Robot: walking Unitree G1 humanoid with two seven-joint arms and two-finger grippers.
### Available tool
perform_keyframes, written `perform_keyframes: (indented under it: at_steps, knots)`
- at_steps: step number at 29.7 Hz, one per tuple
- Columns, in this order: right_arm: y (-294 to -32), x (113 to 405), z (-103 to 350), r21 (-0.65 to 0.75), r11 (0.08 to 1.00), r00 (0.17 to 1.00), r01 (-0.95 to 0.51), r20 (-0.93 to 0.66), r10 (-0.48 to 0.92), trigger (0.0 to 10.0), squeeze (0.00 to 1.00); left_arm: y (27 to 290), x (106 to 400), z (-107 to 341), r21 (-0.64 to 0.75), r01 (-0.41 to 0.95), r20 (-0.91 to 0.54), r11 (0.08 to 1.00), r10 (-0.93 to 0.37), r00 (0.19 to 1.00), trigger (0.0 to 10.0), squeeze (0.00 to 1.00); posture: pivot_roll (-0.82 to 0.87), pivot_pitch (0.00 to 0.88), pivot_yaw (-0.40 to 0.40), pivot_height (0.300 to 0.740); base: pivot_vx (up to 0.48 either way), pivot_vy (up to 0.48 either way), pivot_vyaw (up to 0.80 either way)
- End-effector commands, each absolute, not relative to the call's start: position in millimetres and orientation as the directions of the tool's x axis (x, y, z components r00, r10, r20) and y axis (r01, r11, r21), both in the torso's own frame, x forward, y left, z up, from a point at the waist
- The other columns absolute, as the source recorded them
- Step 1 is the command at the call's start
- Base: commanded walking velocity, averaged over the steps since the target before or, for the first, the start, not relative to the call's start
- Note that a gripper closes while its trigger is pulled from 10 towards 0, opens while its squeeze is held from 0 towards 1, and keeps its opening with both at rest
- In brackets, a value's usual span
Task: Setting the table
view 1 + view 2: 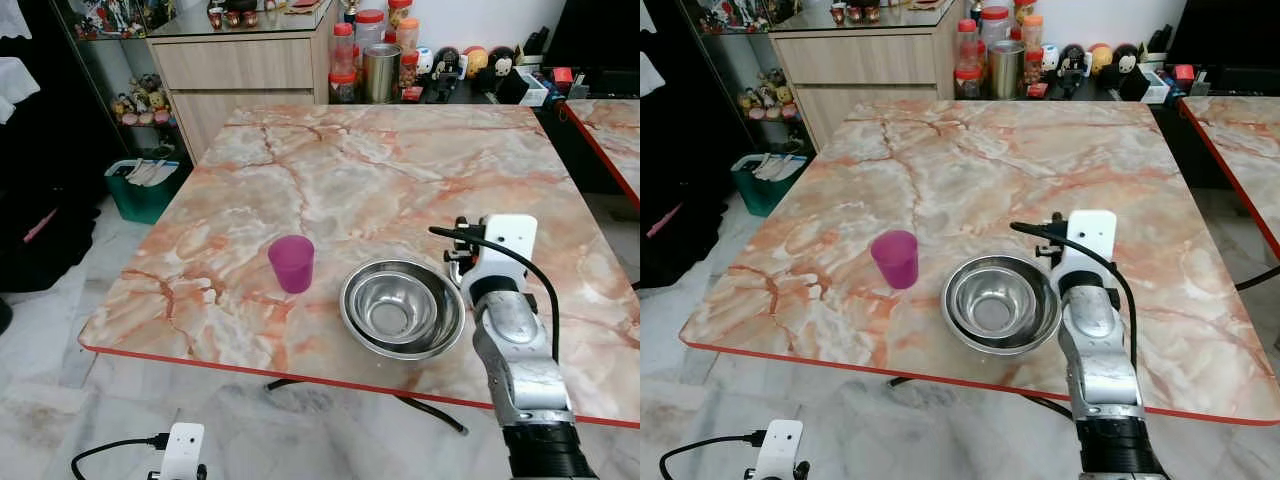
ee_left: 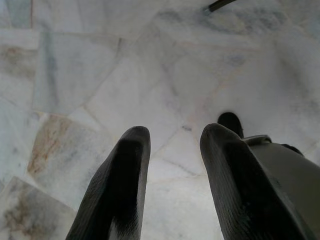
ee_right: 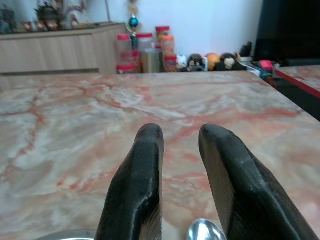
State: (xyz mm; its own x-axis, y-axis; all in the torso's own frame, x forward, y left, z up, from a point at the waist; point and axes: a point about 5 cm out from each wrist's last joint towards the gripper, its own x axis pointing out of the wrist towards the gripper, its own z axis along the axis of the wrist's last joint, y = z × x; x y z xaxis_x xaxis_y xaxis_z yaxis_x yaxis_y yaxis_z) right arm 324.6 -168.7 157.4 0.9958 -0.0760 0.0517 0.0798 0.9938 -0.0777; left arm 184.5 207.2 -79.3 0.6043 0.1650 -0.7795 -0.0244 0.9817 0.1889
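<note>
A translucent pink cup (image 1: 291, 263) stands upright near the front edge of the marble table (image 1: 350, 170). To its right sits a small steel bowl (image 1: 402, 307) inside a larger one. My right arm (image 1: 510, 330) reaches over the table just right of the bowls. Its gripper (image 3: 180, 132) hangs low over the tabletop, fingers apart with nothing clamped between them. A shiny spoon tip (image 3: 205, 232) shows beneath the fingers, beside the larger bowl's rim (image 3: 65, 234). My left gripper (image 2: 175, 132) hangs idle over the floor, open.
Jars, a metal canister (image 1: 381, 72) and small figurines crowd the shelf behind the table's far edge. A wooden cabinet (image 1: 240, 70) stands at the back left, a green bin (image 1: 145, 185) on the floor beside it. A second marble table (image 1: 610, 130) is at the right.
</note>
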Motion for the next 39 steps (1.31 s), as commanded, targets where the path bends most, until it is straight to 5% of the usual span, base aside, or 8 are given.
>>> perform_keyframes:
  at_steps: [1,39]
  knots:
    - [-169,326,160,-0.085,0.993,0.995,0.079,0.067,-0.073,10.0,0.0,209,180,-82,0.211,0.0,-0.79,0.977,0.171,0.588,10.0,0.0,-0.04,0.04,0.067,0.74,0.0,-0.469,0.0]
    - [-170,329,156,-0.104,0.991,0.995,0.088,0.063,-0.082,10.0,0.0,217,169,-85,0.222,0.015,-0.813,0.975,0.176,0.555,10.0,0.0,-0.06,0.0,0.085,0.74,0.0,-0.449,0.0]
